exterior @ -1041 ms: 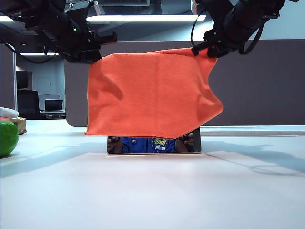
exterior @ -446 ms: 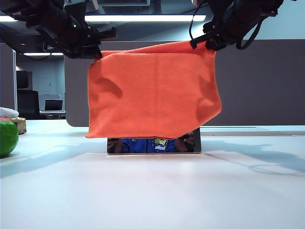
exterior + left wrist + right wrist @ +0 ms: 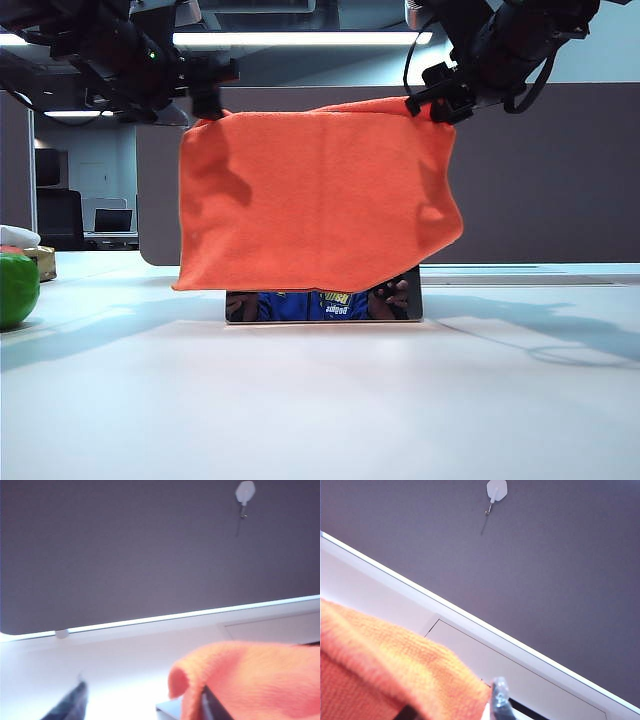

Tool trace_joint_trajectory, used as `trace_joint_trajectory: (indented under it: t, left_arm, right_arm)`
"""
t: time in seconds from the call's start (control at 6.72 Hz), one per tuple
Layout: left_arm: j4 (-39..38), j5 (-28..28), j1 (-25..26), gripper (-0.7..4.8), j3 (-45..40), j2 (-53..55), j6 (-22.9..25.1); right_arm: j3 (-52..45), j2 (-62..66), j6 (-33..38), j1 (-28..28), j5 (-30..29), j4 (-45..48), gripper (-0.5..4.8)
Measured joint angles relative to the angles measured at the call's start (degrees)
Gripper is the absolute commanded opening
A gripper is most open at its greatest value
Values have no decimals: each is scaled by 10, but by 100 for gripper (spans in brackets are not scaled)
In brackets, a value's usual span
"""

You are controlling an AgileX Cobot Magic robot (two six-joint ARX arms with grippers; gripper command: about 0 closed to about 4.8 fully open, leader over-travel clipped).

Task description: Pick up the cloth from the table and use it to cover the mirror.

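Both arms are matte black, blocky and angular. The left end effector shows a small green light nearby; black cables loop beside the right end effector.

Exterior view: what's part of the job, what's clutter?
Job:
cloth, draped over the mirror
mirror, bottom strip still uncovered
table
left claw, right claw, at cloth's top corners

Clutter:
green object
grey partition
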Motion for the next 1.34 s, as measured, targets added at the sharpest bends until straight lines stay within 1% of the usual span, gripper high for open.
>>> trace_joint_trajectory:
  t: [0.15,0.6,0.74,0.89,1.04,1.34]
  left_arm:
    - [0,8,0,316,0,0,0]
    - [0,8,0,319,0,0,0]
    - [0,8,0,319,0,0,0]
    - [-17,6,0,322,0,0,0]
    - [-27,6,0,346,0,0,0]
    - [-46,6,0,350,0,0,0]
  right_arm:
    - [0,0,0,0,0,2,156]
    - [0,0,0,0,0,65,226]
    - [0,0,0,0,1,74,235]
    - [0,0,-2,0,46,113,235]
    - [0,0,-4,-3,63,155,238]
    - [1,-1,-4,-4,63,139,258]
